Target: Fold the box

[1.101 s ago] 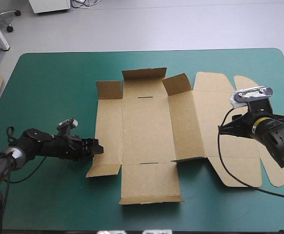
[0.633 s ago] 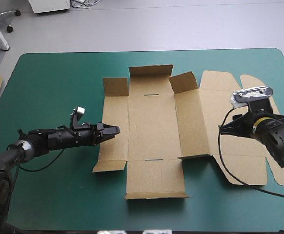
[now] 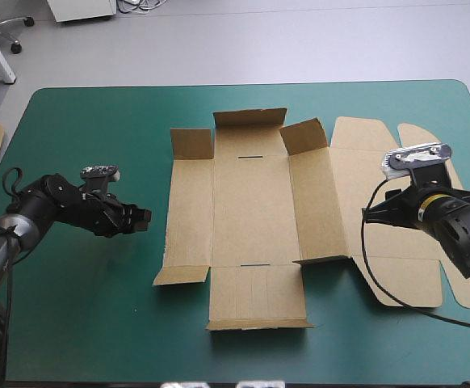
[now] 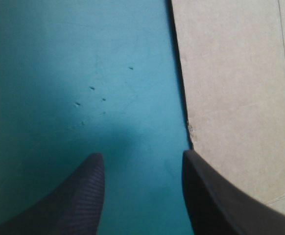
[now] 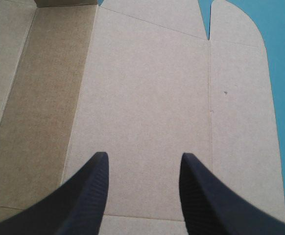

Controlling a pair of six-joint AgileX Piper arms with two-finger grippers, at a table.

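box [image 3: 251, 202] lying mostly flat at mid-table, far flaps tilting up | left gripper [image 3: 140, 218] reaching low over the cover [image 3: 81, 307] beside the box's left edge, fingers apart | right gripper [image 5: 142, 155] hovering over the box's right panel, fingers apart

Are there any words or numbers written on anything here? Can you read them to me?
No, there is nothing to read.
The box is plain brown board, with only fold lines and thin slots, no print.
The teal-green cover has no writing.
The left claw and right claw are mostly black, with no readable labels in view.
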